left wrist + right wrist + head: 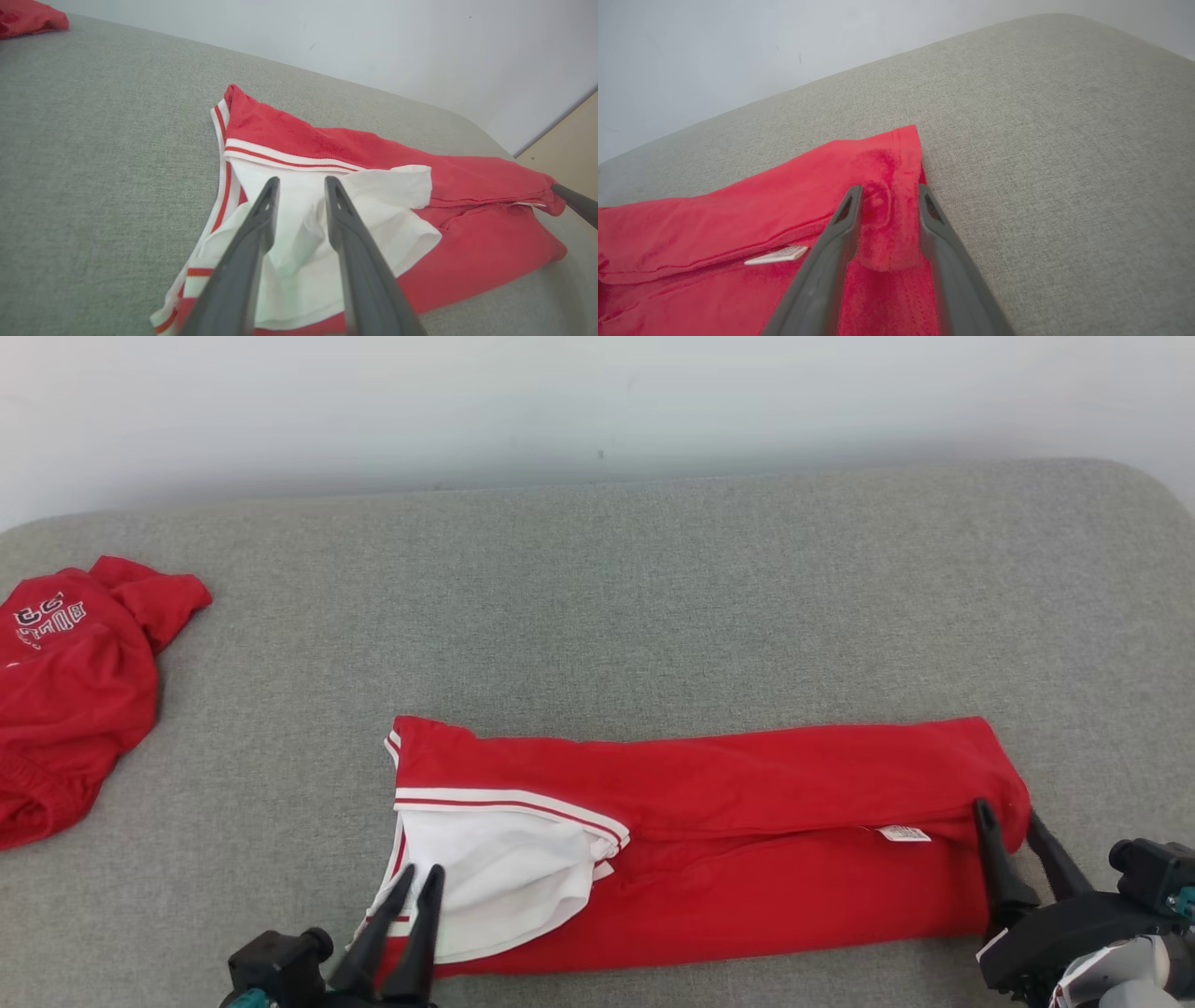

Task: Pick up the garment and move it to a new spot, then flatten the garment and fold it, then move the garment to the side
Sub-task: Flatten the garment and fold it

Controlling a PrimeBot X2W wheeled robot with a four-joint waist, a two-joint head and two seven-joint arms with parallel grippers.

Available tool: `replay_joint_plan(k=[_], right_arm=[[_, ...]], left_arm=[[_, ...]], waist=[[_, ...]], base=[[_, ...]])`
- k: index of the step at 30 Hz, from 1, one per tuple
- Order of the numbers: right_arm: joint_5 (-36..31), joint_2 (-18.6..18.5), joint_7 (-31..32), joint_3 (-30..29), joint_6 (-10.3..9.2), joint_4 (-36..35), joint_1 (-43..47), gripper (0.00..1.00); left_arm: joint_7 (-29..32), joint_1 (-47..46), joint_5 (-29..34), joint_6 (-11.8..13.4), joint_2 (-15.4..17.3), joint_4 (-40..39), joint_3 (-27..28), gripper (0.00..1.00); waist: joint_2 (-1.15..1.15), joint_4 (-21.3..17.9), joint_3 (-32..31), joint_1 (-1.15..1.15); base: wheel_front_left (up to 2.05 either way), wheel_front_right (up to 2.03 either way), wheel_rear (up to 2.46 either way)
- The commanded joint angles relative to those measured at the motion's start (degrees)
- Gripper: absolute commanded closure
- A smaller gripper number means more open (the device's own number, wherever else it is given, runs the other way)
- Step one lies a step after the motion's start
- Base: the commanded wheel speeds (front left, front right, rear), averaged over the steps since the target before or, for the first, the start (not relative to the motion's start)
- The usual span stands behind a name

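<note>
Red garment (747, 859), folded into a long strip on the grey cushion (653, 616): left gripper (422, 870) jaws slightly parted over its white lining (504, 877), holding nothing; right gripper (1006, 810) jaws released wider, straddling a raised fold at its right end
</note>
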Motion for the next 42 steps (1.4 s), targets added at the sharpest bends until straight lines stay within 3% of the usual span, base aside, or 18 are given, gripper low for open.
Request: replay_joint_plan(k=[1,10,17,31,32,33,34,42], right_arm=[[-0.68,0.23,0.09,-0.46,-0.14,-0.29,0.81,0.0],[-2.9,-0.59,1.61,-3.15,-0.14,-1.9,0.24,0.0],[-4.45,-0.88,4.6,-2.82,-0.14,1.98,-2.35,0.0],[-3.93,0.72,7.96,1.04,-0.14,15.83,-8.24,0.0],[-3.75,0.78,8.18,1.6,-0.14,16.33,-8.38,0.13],[-3.04,0.72,8.17,2.5,-0.14,17.35,-8.52,0.95],[-2.68,0.66,8.16,2.87,-0.14,17.87,-8.59,1.0],[-0.63,-2.66,5.92,2.52,-0.17,20.68,-10.39,1.0]], left_arm=[[-0.18,0.6,1.55,-0.1,-0.55,0.24,1.14,0.0],[-0.18,3.14,13.98,0.32,-5.78,-5.09,15.1,0.0],[-0.19,5.63,23.74,-1.51,-9.76,-8.95,24.94,0.0],[-0.19,7.83,32.0,-6.44,-15.07,-6.25,31.86,0.0],[-0.19,7.92,32.27,-6.52,-15.27,-6.06,32.09,0.0],[-0.19,8.09,32.67,-6.9,-15.59,-5.72,32.7,0.0],[-0.19,8.26,32.9,-6.99,-15.74,-5.61,32.96,0.0],[-0.19,8.78,33.57,-7.49,-16.53,-5.24,34.12,0.0]], waist=[[0.0,0.12,-0.13,0.01],[0.0,0.14,-0.49,0.01],[0.0,0.31,-0.63,0.01],[0.0,2.53,-1.03,0.01],[0.0,2.61,-1.1,0.01],[0.0,2.71,-1.26,0.01],[0.0,2.71,-1.35,0.01],[0.0,2.14,-2.07,0.01]], base=[[0.0,0.0,0.0],[0.0,0.0,0.0],[0.0,0.0,0.0],[0.0,0.0,0.0],[0.0,0.0,0.0],[0.0,0.0,0.0],[0.0,0.0,0.0],[0.0,0.0,0.0]])
